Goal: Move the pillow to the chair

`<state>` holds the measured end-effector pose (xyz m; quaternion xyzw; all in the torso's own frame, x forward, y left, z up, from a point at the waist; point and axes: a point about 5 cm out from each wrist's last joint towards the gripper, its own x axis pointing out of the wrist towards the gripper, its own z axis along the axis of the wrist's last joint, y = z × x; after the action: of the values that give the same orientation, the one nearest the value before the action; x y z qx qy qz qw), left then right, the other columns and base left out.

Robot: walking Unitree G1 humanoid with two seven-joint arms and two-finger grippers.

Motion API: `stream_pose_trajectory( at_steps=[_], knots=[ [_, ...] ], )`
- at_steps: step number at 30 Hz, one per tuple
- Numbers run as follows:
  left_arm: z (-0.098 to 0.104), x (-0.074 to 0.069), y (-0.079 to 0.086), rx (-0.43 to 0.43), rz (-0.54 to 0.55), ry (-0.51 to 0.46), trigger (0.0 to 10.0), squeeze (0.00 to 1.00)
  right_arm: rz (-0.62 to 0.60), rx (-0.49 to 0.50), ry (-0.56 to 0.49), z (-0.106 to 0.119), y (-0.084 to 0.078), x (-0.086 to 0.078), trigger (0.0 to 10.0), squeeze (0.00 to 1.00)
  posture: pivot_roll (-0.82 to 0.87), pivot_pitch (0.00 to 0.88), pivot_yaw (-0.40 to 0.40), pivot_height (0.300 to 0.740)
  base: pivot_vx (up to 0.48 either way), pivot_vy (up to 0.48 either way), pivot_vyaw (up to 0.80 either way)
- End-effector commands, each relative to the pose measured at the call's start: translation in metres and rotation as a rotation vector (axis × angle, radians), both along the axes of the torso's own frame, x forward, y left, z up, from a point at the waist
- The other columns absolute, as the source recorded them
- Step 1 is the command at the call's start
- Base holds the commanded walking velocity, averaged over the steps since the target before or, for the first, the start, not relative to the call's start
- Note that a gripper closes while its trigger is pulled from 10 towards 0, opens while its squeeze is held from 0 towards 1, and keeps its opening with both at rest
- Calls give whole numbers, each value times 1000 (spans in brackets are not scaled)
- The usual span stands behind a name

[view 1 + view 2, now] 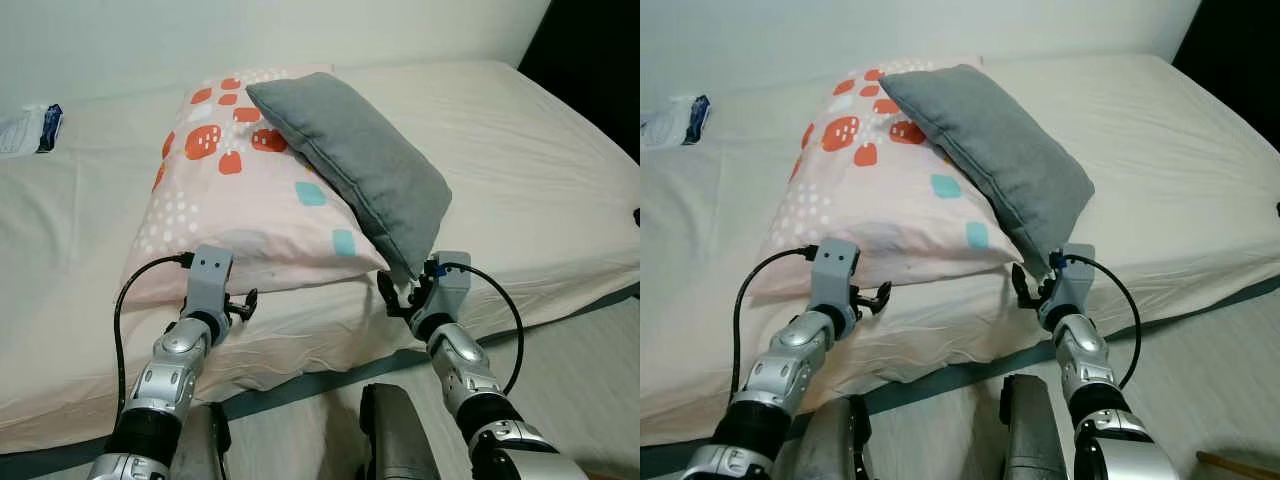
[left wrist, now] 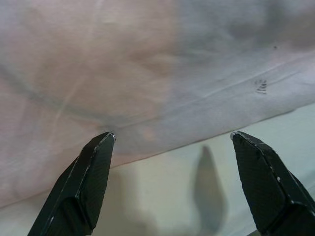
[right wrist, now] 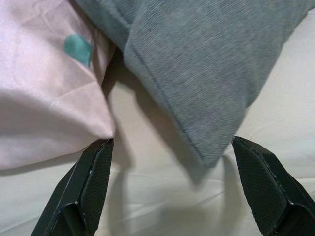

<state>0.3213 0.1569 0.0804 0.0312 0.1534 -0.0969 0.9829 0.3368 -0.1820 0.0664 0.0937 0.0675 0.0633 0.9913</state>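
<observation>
A wide bed (image 1: 560, 160) under a cream sheet carries everything here. The largest thing on it is a pink pillow (image 1: 240, 200) with orange, white and teal spots, lying near the bed's front edge. A smaller grey pillow (image 1: 355, 155) leans across the pink one's right side, its lower corner coming down to the sheet close to the front edge. A small blue and white packet (image 1: 30, 128) lies at the bed's far left edge.

The left gripper (image 2: 172, 147) is at the pink pillow's front edge with its jaws spread wide and holding nothing; its wrist view has them just short of the fabric. The right gripper (image 3: 170, 147) is also wide open and empty, its jaws straddling the grey pillow's lower corner, with the pink pillow's front corner at the left finger.

The main risk, as I judge it, is that the two overlapping pillows come up together: the grey one rests on the pink one, so lifting the pink would tip the grey off or drag it along. The right jaws, placed around the grey corner with the pink one close by, could close on the wrong one or on both. Soft fabric may also slip out of a thin pinch, or the sheet may be caught with it.

The task does not say which pillow is meant. No chair can be made out. The bed's far right corner fades into dark, and the left wrist view is blurred.
</observation>
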Motion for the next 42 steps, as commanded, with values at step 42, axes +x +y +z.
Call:
stream_pose_trajectory(
  at_steps=[42],
  knots=[
    [115, 62, -106, -921, -305, -19, 10000, 0, -182, 17, -117, 37, -36, 18, 10000, 0, 2, 197, 31, 533, 0, 0, 0]
  ],
)
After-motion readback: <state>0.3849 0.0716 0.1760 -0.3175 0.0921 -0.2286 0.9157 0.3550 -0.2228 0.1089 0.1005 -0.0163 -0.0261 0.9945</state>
